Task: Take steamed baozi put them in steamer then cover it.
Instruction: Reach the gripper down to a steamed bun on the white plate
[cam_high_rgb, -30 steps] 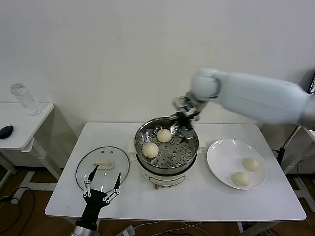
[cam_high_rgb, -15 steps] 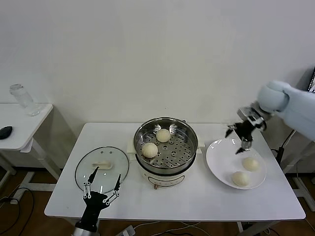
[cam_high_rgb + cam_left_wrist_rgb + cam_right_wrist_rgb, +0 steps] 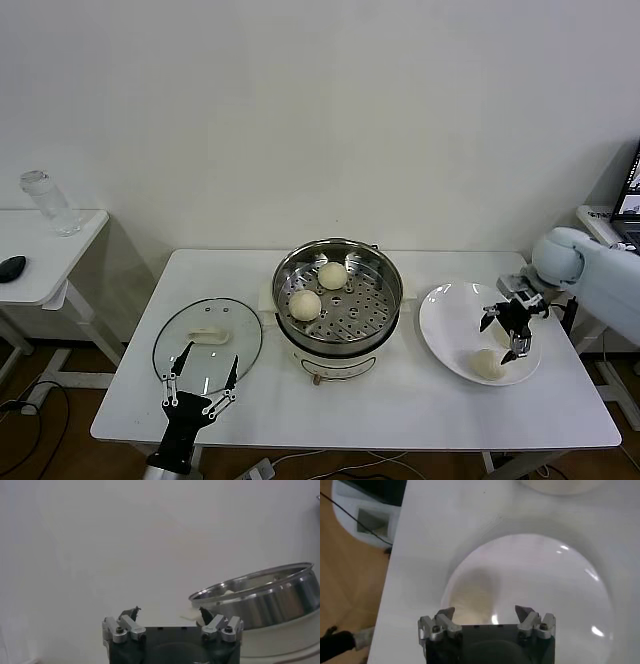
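The right gripper has swung from the steamer across to the white plate at the right end of the table and now hangs low over it with its fingers spread wide, holding nothing. Two buns rest on the steamer's perforated floor, as before. On the plate one bun lies in plain sight near the front rim; the gripper stands over the spot where the other one lay a second ago, so it is mostly hidden in the head view.

The right wrist view looks straight down on the plate and shows a pale blurred shape just ahead of the fingertips, probably that bun, between the open fingers' line.

The glass lid lies flat on the table left of the steamer. The left gripper sits at the table's front edge beside the lid, fingers wide and empty; its wrist view catches the steamer's steel rim.

On the side table at far left stand a clear jar and a dark mouse.
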{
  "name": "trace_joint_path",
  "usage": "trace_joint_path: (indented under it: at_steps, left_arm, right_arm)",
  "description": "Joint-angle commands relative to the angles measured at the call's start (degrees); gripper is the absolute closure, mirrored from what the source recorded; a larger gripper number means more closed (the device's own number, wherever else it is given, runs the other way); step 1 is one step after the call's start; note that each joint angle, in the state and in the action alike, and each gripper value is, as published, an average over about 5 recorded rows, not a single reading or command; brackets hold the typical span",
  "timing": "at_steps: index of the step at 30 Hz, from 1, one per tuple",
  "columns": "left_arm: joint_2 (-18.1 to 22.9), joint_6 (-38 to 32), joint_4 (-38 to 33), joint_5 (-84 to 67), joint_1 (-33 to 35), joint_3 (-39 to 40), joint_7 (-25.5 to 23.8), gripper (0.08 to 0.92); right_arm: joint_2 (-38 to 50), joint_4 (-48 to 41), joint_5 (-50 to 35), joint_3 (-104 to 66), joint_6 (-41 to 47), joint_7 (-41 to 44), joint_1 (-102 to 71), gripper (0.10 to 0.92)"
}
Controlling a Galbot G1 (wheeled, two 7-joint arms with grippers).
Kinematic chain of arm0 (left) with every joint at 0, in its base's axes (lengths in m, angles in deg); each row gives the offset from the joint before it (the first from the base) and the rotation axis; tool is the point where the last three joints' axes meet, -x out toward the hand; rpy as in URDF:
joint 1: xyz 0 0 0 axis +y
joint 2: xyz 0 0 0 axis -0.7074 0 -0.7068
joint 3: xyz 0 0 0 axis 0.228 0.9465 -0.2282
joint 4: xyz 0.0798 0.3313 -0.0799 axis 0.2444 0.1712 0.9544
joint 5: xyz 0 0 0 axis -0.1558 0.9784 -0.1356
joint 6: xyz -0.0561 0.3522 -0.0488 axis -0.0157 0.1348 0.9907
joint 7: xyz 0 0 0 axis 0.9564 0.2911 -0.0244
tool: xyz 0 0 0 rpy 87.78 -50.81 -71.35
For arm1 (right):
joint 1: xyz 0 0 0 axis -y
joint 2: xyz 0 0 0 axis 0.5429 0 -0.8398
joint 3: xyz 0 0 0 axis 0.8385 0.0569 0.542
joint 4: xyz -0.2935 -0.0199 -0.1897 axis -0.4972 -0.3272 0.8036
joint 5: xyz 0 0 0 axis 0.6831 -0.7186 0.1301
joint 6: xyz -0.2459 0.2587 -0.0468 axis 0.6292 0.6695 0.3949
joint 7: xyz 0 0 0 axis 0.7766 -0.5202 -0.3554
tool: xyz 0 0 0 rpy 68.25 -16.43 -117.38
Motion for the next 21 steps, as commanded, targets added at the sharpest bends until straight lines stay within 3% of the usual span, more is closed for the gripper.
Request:
trace_joint_path:
  at_steps: [1,17,21]
  left_arm:
    - [0.1,-0.1,0.2,0.1,0.1,-0.3,0.0,0.177]
    - [0.1,-0.3,0.2,0.1,0.2,-1.1,0.1,0.177]
    - [0.1,-0.3,0.2,0.1,0.2,-1.1,0.1,0.177]
  right_arm:
    - [-0.4,-2.2,2.2,-2.6,-0.8,-0.6,-5.1,0.203]
    - [-2.3,-5.0,3.3,-3.8,-1.1,-1.9,-7.1,0.207]
    - [-2.2,-4.7,3.2,-3.7,-1.0,-2.1,-7.0,0.267]
